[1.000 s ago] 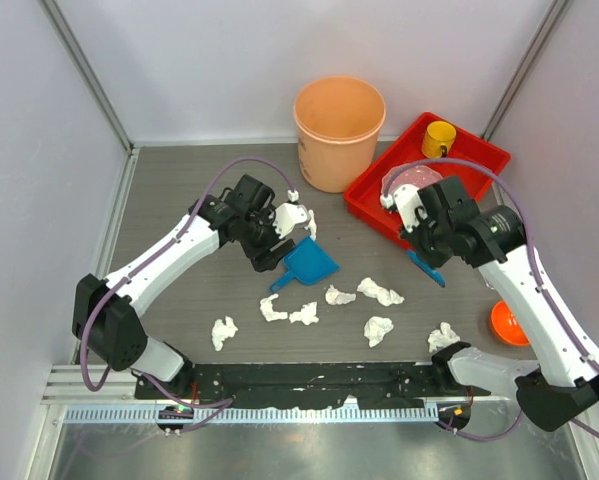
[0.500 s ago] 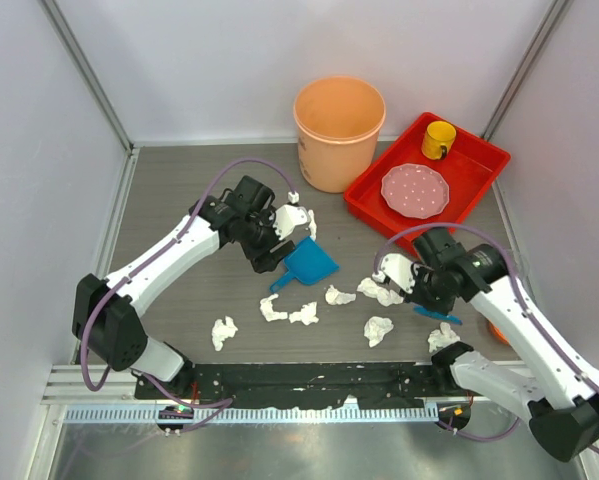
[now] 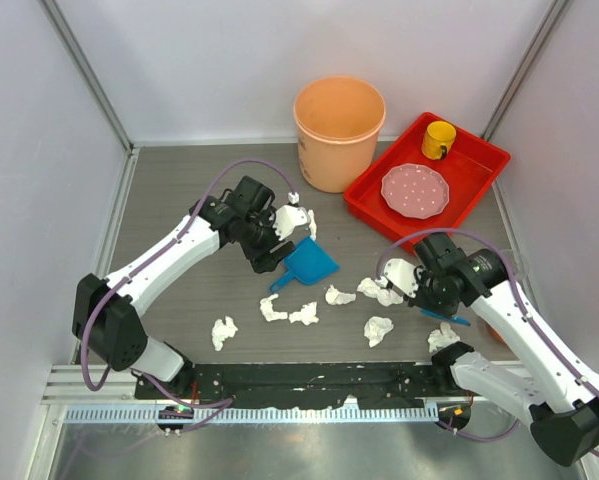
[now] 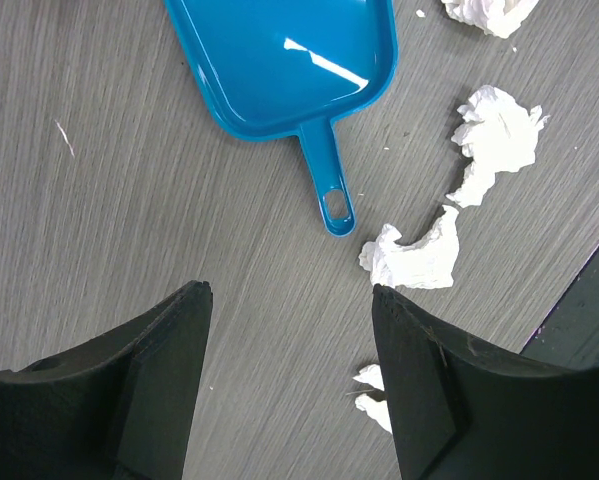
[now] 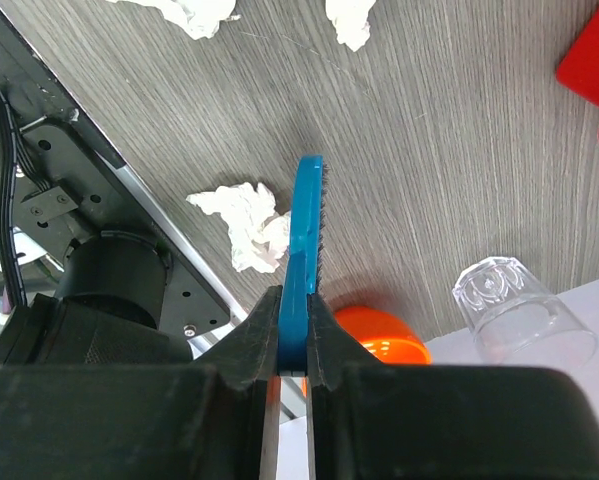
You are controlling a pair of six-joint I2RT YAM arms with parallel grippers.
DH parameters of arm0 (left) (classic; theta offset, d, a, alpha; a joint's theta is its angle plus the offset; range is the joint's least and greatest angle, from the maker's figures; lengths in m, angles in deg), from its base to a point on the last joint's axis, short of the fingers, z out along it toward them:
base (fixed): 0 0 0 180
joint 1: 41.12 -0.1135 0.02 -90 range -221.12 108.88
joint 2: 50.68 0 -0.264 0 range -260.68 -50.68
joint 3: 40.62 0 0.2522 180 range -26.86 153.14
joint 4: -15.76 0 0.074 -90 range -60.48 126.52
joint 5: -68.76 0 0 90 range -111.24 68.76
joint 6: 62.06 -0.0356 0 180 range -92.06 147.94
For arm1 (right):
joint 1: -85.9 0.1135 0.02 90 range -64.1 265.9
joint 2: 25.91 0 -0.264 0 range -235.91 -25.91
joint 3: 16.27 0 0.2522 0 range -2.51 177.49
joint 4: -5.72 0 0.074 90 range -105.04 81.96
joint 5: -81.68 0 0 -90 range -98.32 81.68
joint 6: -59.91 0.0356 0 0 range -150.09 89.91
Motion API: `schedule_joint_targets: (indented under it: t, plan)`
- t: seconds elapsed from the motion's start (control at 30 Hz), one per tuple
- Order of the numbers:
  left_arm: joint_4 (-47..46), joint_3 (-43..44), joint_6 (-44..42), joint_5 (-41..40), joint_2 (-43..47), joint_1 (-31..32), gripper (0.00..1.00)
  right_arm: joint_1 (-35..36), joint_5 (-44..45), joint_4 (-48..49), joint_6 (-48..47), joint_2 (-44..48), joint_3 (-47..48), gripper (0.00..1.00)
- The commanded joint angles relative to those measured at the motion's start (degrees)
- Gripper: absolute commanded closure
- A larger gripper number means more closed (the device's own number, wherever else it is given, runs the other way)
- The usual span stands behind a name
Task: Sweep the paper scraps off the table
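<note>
Several white paper scraps lie on the table (image 3: 179, 190): one (image 3: 224, 332) at front left, others (image 3: 304, 316) (image 3: 380, 291) (image 3: 378, 329) in the middle, one (image 3: 443, 337) at front right. A blue dustpan (image 3: 310, 263) lies flat. My left gripper (image 3: 270, 260) hovers open just left of it; in the left wrist view (image 4: 289, 300) the dustpan (image 4: 289, 60) and scraps (image 4: 414, 255) lie ahead. My right gripper (image 3: 434, 300) is shut on a blue brush (image 5: 305, 240), held low over the table beside a scrap (image 5: 244, 220).
An orange bucket (image 3: 339, 120) stands at the back. A red tray (image 3: 479, 185) holds a pink plate (image 3: 415, 189) and a yellow cup (image 3: 439, 138). An orange bowl (image 5: 379, 345) and a clear plastic cup (image 5: 509, 305) sit at the right edge.
My right arm has swung from over the red tray down to the front right of the table, still holding the brush. The left arm and dustpan have not moved.
</note>
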Motion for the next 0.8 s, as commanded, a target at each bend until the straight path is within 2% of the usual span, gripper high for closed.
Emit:
schedule_joint_targets:
  t: [0.0,0.17,0.4,0.47,0.6,0.77]
  plan:
    - [-0.7,0.2,-0.3,1.0,-0.5,-0.4,0.32,0.2,1.6,-9.2,-2.5,1.2,1.5,0.99]
    - [-0.7,0.5,-0.6,0.9,-1.0,-0.4,0.32,-0.2,-6.0,-7.8,-3.7,-0.7,-2.6,0.99]
    - [-0.7,0.5,-0.8,0.1,-0.7,-0.4,0.32,0.0,-9.1,-5.6,-9.6,-12.0,-4.6,0.99]
    - [-0.6,0.4,-0.8,-0.1,-0.6,-0.4,0.32,0.4,-10.1,0.2,-10.6,-12.0,-4.3,0.99]
    - [-0.5,0.6,-0.9,-0.3,-1.0,-0.4,0.32,0.3,-17.9,10.6,-8.5,-10.0,0.8,0.99]
    - [-0.4,1.3,-1.0,-0.4,-1.4,-0.4,0.32,0.3,-19.4,26.7,1.9,-8.9,4.9,0.99]
